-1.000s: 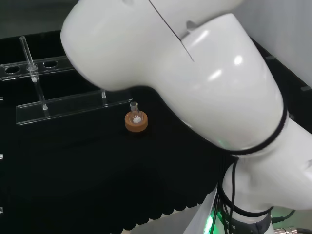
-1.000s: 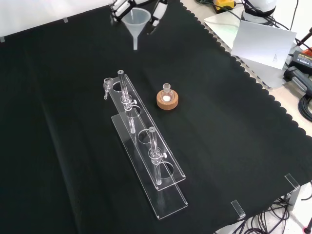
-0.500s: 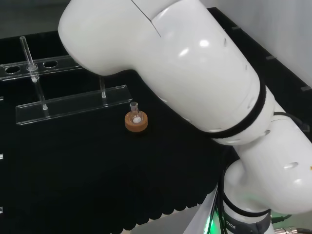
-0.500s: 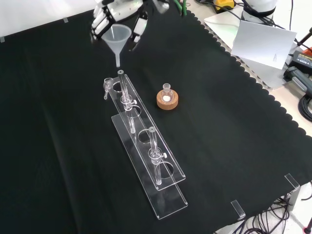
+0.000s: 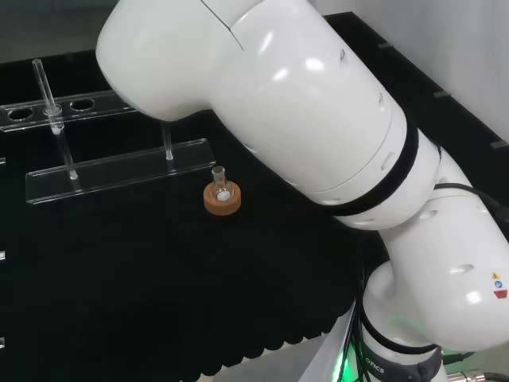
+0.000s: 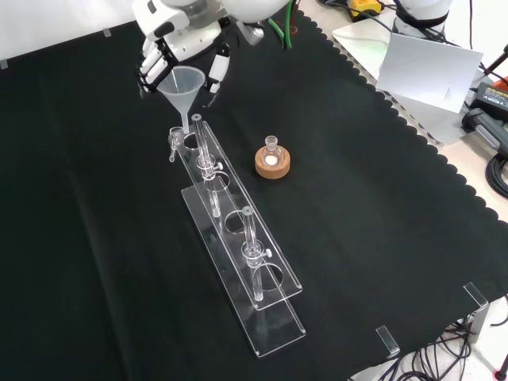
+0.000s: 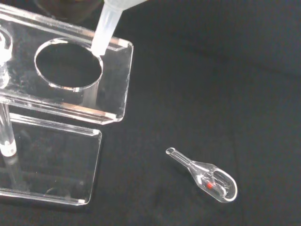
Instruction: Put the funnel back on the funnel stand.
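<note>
- Robot hand (image 6: 178,48), at 11 o'clock in the front view, grips a clear funnel (image 6: 184,83), fingers curled round its cone.
- Funnel hangs upright over the stand (image 6: 238,238), its stem tip at the rim of the end hole nearest the hand; wrist view shows the stem (image 7: 104,30) at that hole's edge, not yet seated.
- Stand, clear acrylic, runs from centre toward 5 o'clock in the front view and has two clear upright posts.
- Small flask on a cork ring (image 6: 274,163) sits at 1 o'clock of the stand, apart from it.
- Small glass piece (image 7: 207,176) with a red speck inside lies on the cloth (image 6: 381,238) near the stand's end.
</note>
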{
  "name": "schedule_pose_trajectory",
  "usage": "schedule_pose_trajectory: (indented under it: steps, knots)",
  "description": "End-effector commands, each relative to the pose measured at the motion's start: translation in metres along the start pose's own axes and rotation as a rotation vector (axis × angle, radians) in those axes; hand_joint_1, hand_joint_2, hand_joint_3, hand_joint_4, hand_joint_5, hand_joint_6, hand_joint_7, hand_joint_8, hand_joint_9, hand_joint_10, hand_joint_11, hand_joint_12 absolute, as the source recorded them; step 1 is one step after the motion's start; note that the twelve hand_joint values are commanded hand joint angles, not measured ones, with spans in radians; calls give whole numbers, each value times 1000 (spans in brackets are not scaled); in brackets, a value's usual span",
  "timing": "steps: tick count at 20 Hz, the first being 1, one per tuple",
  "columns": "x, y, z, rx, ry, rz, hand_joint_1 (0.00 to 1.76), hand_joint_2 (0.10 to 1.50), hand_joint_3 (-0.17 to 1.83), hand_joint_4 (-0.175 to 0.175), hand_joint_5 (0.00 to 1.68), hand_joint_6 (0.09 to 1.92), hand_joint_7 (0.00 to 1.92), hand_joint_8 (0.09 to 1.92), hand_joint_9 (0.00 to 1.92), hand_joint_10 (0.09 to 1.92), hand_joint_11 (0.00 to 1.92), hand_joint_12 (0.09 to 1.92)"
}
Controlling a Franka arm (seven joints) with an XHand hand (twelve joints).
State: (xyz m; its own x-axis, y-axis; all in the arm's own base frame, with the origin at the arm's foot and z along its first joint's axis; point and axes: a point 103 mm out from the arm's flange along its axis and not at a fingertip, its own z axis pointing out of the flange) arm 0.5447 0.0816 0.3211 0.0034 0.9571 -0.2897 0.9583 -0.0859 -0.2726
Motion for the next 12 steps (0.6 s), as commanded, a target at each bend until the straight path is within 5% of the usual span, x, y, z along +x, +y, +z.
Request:
schedule_pose_trajectory:
  steps: [1, 12]
  knots:
    - [3, 8, 9, 4, 3, -6, 927, 1044, -175, -17, 700, 677, 674, 732, 1022, 410, 786, 1088]
    - [12, 18, 27, 44, 15, -29, 923, 1045, -175, -18, 711, 680, 677, 733, 1029, 405, 794, 1079]
